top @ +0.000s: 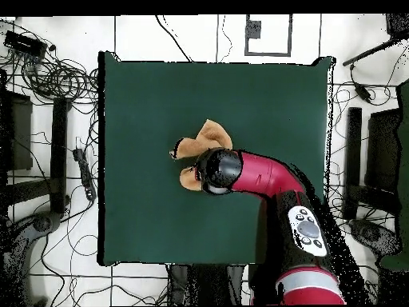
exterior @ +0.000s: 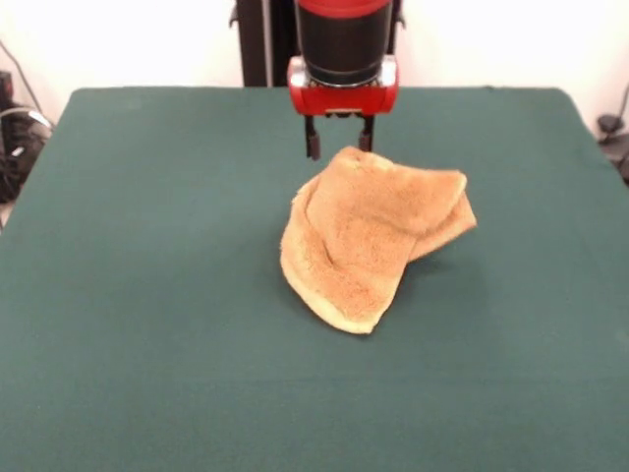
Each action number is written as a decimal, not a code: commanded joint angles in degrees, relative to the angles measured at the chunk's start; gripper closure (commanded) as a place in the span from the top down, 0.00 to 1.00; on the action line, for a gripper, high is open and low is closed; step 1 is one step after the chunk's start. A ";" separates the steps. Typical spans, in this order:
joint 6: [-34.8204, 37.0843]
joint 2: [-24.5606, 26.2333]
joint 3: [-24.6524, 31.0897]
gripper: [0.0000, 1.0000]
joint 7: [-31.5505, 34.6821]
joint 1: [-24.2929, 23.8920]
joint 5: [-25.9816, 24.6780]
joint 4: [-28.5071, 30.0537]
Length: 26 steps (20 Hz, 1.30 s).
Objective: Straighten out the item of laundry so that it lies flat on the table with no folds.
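The orange-tan towel (exterior: pixel 373 231) lies crumpled near the middle of the green table (exterior: pixel 147 295), folded over itself, with a loose flap to the right and a rounded fold toward the camera. My gripper (exterior: pixel 339 152) hangs straight down at the towel's far edge. Its two black fingers (exterior: pixel 313 143) stand apart, with the towel's top corner between or just in front of them, so the gripper looks open. In the overhead view the arm's wrist (top: pixel 217 170) covers the gripper and the towel's middle. Parts of the towel (top: pixel 212 136) show above and left of it on the table (top: pixel 144 104).
The red and black arm (top: pixel 272 180) reaches in over the table from the base side. Cables and stands (top: pixel 48 80) surround the table on the floor. Bare green cloth lies all round the towel.
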 commanded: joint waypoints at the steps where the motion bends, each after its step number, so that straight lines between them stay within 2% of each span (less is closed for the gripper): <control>1: 4.63 1.41 10.09 1.00 -2.34 -0.42 0.55 -6.25; 7: 3.80 1.27 14.07 1.00 -6.65 -1.42 -1.59 -7.46; 9: 4.61 1.14 12.60 1.00 -2.56 -0.78 -0.79 -6.35; 12: 1.97 -1.17 8.68 1.00 8.47 -0.25 2.53 2.62; 14: -3.22 -0.81 9.03 1.00 9.07 -1.10 2.45 4.79; 16: -2.91 -0.02 8.42 1.00 8.50 -0.89 1.70 3.59; 18: -1.76 0.13 6.32 1.00 12.35 -0.11 3.04 4.69; 21: -3.03 -0.85 1.65 1.00 19.62 0.63 4.98 12.77; 26: -20.07 4.26 0.87 1.00 23.26 -1.49 5.44 20.25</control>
